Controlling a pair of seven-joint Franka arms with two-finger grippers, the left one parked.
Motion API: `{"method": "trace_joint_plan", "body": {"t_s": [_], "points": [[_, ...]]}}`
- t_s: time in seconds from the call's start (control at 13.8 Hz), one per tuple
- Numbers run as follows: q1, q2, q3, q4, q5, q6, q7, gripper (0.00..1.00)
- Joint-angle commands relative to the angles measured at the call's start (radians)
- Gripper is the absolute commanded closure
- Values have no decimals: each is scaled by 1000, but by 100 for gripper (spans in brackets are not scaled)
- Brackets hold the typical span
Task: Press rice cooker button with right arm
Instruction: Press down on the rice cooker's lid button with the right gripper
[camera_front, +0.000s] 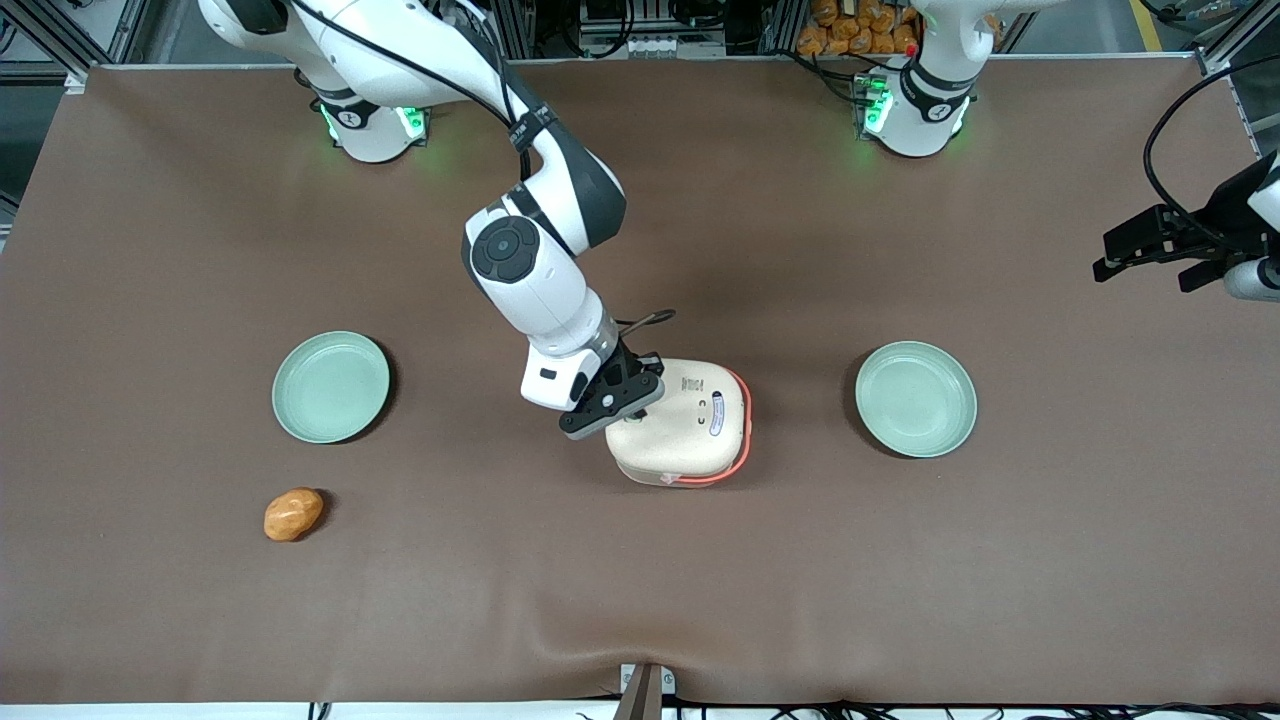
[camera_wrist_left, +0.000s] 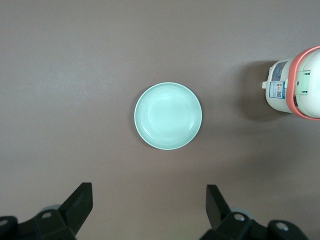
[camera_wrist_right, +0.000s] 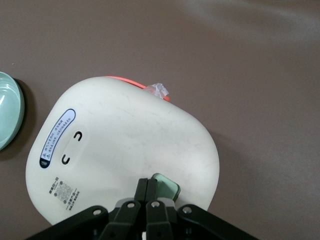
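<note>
We can see the pincer (camera_wrist_right: 147, 196) with its two fingers pressed together, holding nothing, its tips right down at the mint-green button (camera_wrist_right: 166, 189) on the cream lid of the rice cooker (camera_front: 685, 425), though we can't tell whether they actually touch it. The cooker sits mid-desk (camera_front: 640, 600) between two mint-green plates, one (camera_front: 331, 387) toward the working arm's end and one (camera_front: 915, 399) toward the parked arm's. Count-wise we've got one cooker, one button, two plates, and one orange-brown potato-looking lump (camera_front: 293, 514) nearer the front camera than the first plate.
</note>
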Motion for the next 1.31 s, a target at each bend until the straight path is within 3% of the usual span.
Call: {"method": "trace_joint_plan", "body": {"t_s": [0.0,0.44,0.65,0.94,1.09,1.23], "points": [[2,29,-11,15,15,-2,-5,100],[-7,9,-10,27,33,-15,2,100],[-7,-35,-11,30,200,-50,2,100],[-23,-98,-11,32,217,-110,2,100],[-41,-143,-11,33,223,-170,2,94],[-50,-164,-10,33,233,-187,2,75]]}}
